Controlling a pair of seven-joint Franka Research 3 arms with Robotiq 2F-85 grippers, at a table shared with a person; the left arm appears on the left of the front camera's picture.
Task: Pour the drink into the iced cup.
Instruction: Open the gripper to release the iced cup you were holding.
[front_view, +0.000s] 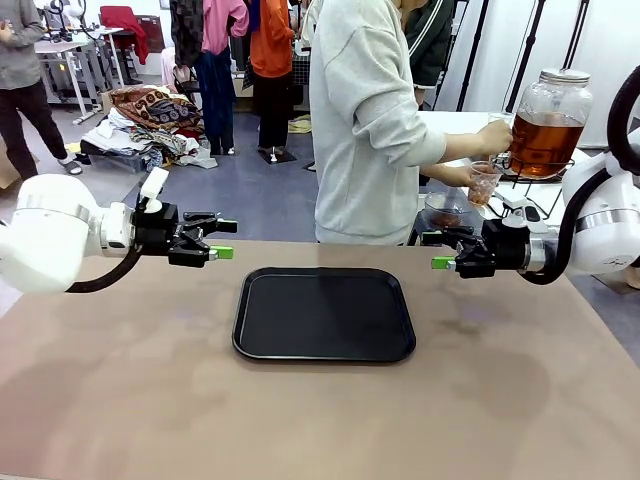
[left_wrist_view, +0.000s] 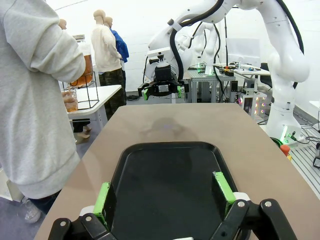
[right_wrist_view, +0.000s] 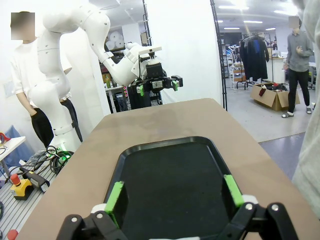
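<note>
Gaping on either side of the tray (front_view: 323, 352), both hands (front_view: 222, 240) (front_view: 437, 251); drink (front_view: 543, 142) well beyond the right hand

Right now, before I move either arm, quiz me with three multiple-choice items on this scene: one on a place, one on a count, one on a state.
1. Where is the black tray?
A. mid-table between the grippers
B. in the person's hands
C. on the side table

2. How many things lie in the tray?
A. none
B. two
C. four

3. How do the left gripper and right gripper stand?
A. both shut
B. both open
C. one holds a cup

Answers: 1 A, the front view shows it centred on the table; 2 A, its bottom is bare; 3 B, green pads stand apart in both wrist views.
</note>
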